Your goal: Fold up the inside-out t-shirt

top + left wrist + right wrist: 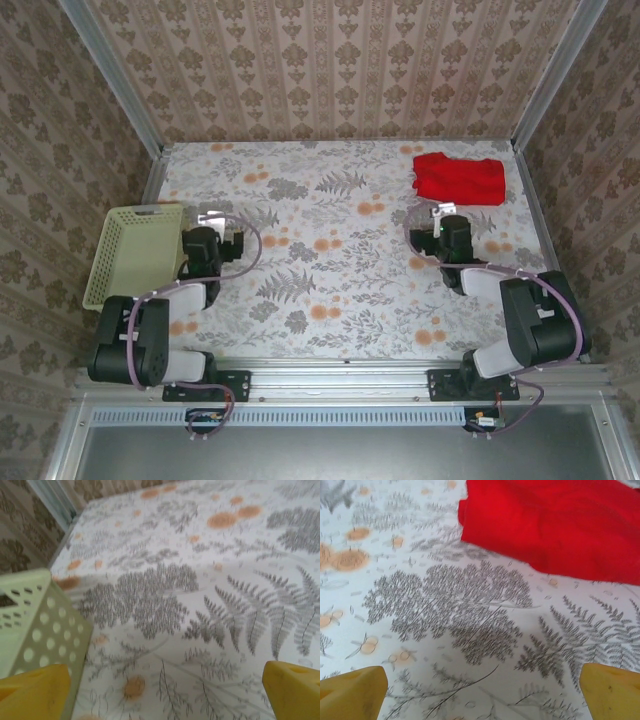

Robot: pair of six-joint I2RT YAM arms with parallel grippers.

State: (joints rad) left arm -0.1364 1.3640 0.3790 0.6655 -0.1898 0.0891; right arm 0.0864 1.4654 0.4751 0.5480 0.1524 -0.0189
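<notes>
Top external: wide-spread, empty left gripper (213,222) near left edge of floral table (330,290), just beside pale basket (135,250); wide-spread, empty right gripper (443,212) near right edge, just short of red t-shirt (458,177) in far right corner.
Left wrist: yellow fingertips (32,692) far apart, touching nothing; basket corner at left; bare table between.
Right wrist: fingertips far apart, nothing pinched; t-shirt ahead, apart from them.

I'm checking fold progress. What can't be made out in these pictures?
- Right wrist view: the t-shirt is cut off by the top and right edges.
- Top view: it is too small to show seams or folded layers.
- Left wrist view: the basket is cut off by the left edge and blurred.
</notes>
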